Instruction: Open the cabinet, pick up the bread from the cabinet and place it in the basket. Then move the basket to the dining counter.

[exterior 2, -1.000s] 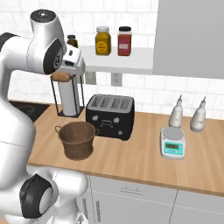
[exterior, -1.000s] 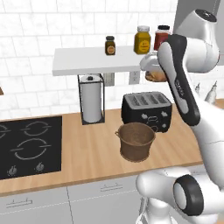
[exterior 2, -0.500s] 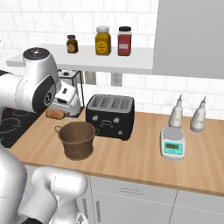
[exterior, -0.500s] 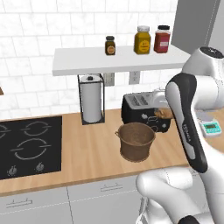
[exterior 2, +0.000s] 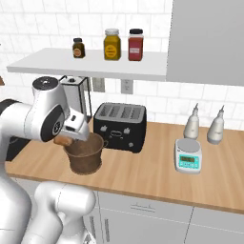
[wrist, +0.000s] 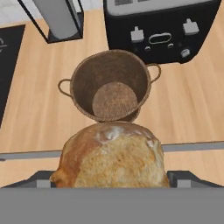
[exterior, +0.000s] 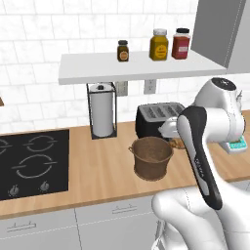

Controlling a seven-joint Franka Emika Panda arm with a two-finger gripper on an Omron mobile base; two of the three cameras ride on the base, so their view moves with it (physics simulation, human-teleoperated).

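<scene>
Hand [exterior 2: 66, 139] carrying the bread [wrist: 113, 155] above the near rim of the basket [wrist: 110, 85], which stands empty on the table [exterior 2: 157, 167] in front of the toaster [exterior 2: 119, 125]. The jaws stand wide, spread across the bun and clamped on its sides; the fingertips themselves are hidden behind the loaf in the hand view. In the right base view the bread [exterior 2: 62, 140] shows as a brown edge under the hand, just beside the basket [exterior 2: 85, 153] rim on the side away from the toaster.

Risks, as judged from this pose:
- The bun appears offset from the basket's mouth toward the near side. Released here, it would likely strike the rim and roll onto the table, or tip the basket.
- The basket is light, narrow at the base and unsecured; a hand lowered against its wall could push or topple it.
- The bun is round and held near full jaw width, so a jolt during the move could let it slip.
- The toaster stands close behind, limiting room for overshoot.
</scene>
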